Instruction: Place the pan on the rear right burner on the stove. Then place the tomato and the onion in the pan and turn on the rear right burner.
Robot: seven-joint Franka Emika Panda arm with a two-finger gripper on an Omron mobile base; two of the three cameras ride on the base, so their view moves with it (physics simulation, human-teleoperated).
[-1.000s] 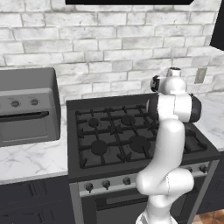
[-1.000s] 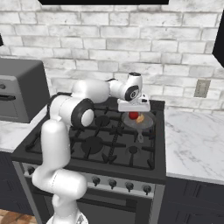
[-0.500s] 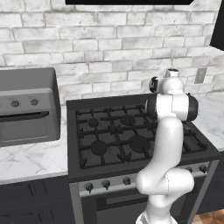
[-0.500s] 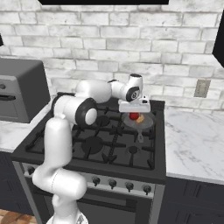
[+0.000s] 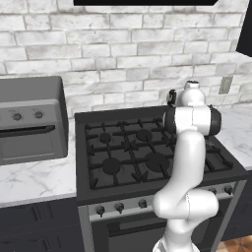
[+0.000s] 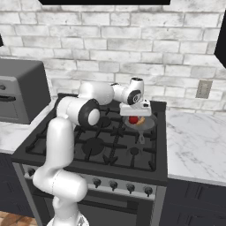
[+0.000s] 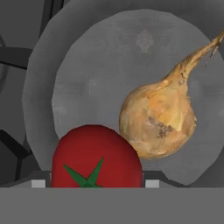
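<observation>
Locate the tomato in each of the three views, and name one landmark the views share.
Left base view: I cannot find it; the arm covers the stove's rear right.
Right base view: the tomato sits right of centre, in the pan just under the pincer.
Hand view: bottom centre, red with a green star, touching the onion.
Shared landmark: the black grate bars of the stove.

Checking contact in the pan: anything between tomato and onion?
Nothing lies between them in the hand view: the tomato and the onion lie side by side on the pan floor, edges meeting or overlapping.
</observation>
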